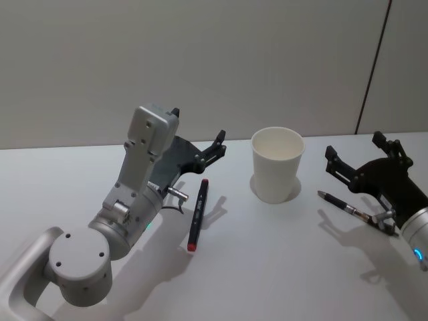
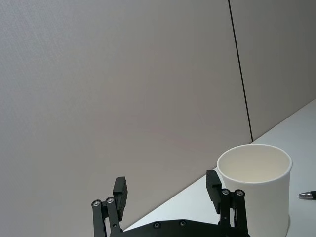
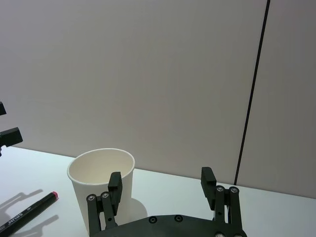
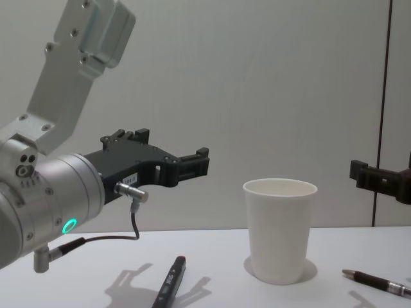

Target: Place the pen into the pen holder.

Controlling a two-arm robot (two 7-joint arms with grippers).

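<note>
On the white table (image 1: 267, 267), nearest, a black marker (image 1: 197, 214) with a red end lies near the left gripper (image 2: 167, 190), whose fingers are spread and hold nothing. A slim dark pen (image 1: 341, 204) lies by the right gripper (image 3: 161, 178), likewise spread wide. Farther back, between them, stands the pen holder (image 1: 277, 164), upright before the grey wall (image 1: 200, 53)

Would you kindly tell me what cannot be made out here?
Floor of the cup: hidden by its own wall, head view.
Rear end of the thin pen: head view, under the right gripper.
Lower end of the marker: chest view, cut by the bottom edge.
Lettering on the marker: right wrist view, too small to read.
</note>
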